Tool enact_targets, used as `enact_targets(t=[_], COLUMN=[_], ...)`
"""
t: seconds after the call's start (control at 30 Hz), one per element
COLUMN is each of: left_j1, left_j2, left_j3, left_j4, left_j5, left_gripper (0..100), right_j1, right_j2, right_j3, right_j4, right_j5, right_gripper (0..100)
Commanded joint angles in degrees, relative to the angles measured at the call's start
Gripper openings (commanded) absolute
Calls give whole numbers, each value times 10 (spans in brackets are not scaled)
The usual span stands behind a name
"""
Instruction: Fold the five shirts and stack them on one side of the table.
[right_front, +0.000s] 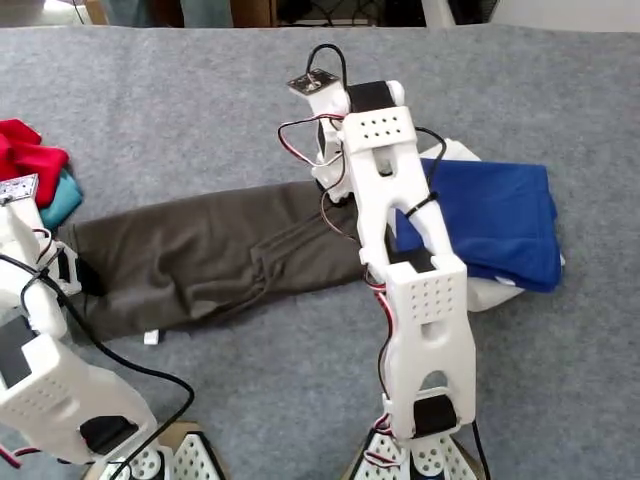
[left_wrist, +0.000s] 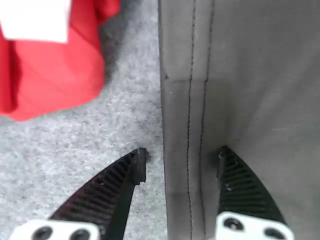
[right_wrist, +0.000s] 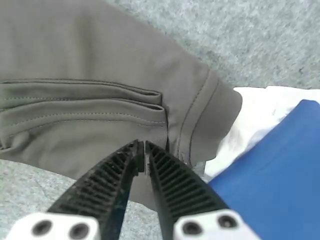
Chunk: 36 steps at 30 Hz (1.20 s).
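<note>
A long olive-grey shirt (right_front: 220, 255) lies stretched across the middle of the grey felt bench (right_front: 520, 90), flattened but rumpled, with stitched seams running along its length. The left hand (left_wrist: 181, 155) sits low at the shirt's left end, its fingers spread wide and gripping nothing. One finger (left_wrist: 112, 185) is over the bare felt and the other over the cloth, so the hemmed edge of the shirt runs between them. Just beside that end, at the left edge of the bench, a red shirt (right_front: 25, 150) is bunched up with a teal one (right_front: 62, 198) lying against it. The red one carries a white label on the side facing the left wrist view. The right hand (right_wrist: 144, 146) is over the shirt's other end, its fingers closed together with only a sliver between them and their tips over the cloth near a sleeve cuff. Whether they have nipped any of the fabric I cannot tell. Right next to that end lies a folded blue shirt (right_front: 490, 220) on top of a white shirt (right_front: 485, 293), whose edges show around it. The olive shirt's cuff lies over the white shirt's edge and beside the blue fold.
</note>
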Motion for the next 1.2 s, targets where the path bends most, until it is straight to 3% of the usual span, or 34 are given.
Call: enact_targets(t=[0.0,0.17,0.37,0.53,0.8,1.17], left_j1=[7,16,58,91,139,329], left_j2=[-9,-9,3,4,-40,-170], left_j3=[4,0,-3,-26,-119,-145], left_j4=[-1,-2,0,4,104,203], left_j5=[-1,-1,-2,-4,-4,14], left_gripper=[228,134,127,28,28,29], right_j1=[-7,-7,-8,-6,-5,21], right_j2=[-34,-34,-36,-37,-55,-222], right_j3=[-2,-2,-2,-2,-29,-97], right_j4=[1,1,1,1,3,0], right_j5=[-2,-2,-2,-2,-2,58], right_gripper=[15,15,15,15,15,15])
